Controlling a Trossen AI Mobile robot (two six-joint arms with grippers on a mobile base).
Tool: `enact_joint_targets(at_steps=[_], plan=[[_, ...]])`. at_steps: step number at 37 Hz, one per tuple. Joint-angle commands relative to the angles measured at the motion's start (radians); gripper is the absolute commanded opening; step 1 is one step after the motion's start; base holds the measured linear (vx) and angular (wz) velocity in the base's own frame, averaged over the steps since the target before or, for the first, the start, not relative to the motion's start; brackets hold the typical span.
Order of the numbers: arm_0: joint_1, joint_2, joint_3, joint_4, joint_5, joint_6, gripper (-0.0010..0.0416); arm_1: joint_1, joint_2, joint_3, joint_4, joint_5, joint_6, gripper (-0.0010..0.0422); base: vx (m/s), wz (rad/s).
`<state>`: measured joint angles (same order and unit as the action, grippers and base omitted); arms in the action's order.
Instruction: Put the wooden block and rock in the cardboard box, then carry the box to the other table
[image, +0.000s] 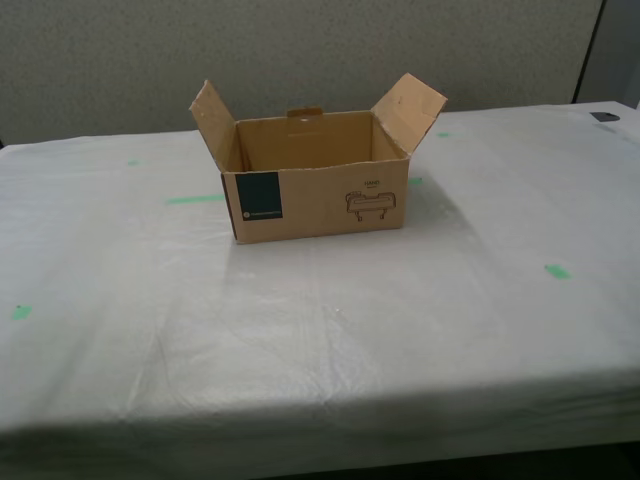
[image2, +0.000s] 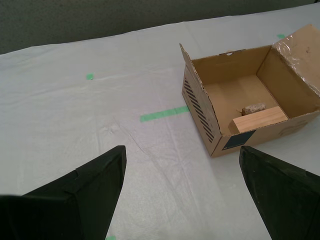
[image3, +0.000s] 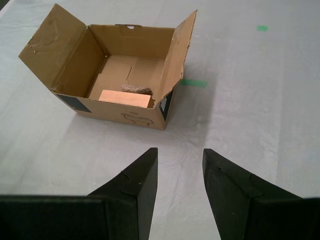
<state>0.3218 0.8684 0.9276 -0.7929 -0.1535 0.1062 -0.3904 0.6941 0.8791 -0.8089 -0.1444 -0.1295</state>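
Note:
The cardboard box (image: 315, 205) stands with its flaps open on the other table (image: 300, 340), a wrinkled white sheet with green tape marks. Inside the box (image3: 75, 55) the wooden block (image3: 125, 98) lies against the front wall, and the rock (image3: 136, 89) sits just behind it. The second wrist view shows the same box (image2: 200, 110), block (image2: 260, 120) and rock (image2: 254, 107). My first gripper (image3: 180, 151) is open and empty, hovering short of the box. My second gripper (image2: 182, 148) is wide open and empty, also well apart from the box. No arm shows in the exterior view.
Green tape marks (image: 195, 199) dot the sheet around the box. A grey wall (image: 300, 50) runs behind the table. A small dark object (image: 604, 116) lies at the far corner on the exterior view's right. The table's front edge (image: 320, 425) is near the camera.

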Motion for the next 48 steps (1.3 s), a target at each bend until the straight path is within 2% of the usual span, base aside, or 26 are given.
enact_joint_targets(at_steps=[1, 48], plan=[[0.000, 0.000, 0.001, 0.001, 0.002, 0.002, 0.0121, 0.000, 0.000, 0.001, 0.000, 0.003, -0.001, 0.0307, 0.000, 0.000], [0.000, 0.000, 0.001, 0.001, 0.002, 0.002, 0.0121, 0.000, 0.000, 0.001, 0.000, 0.003, -0.001, 0.0307, 0.000, 0.000]])
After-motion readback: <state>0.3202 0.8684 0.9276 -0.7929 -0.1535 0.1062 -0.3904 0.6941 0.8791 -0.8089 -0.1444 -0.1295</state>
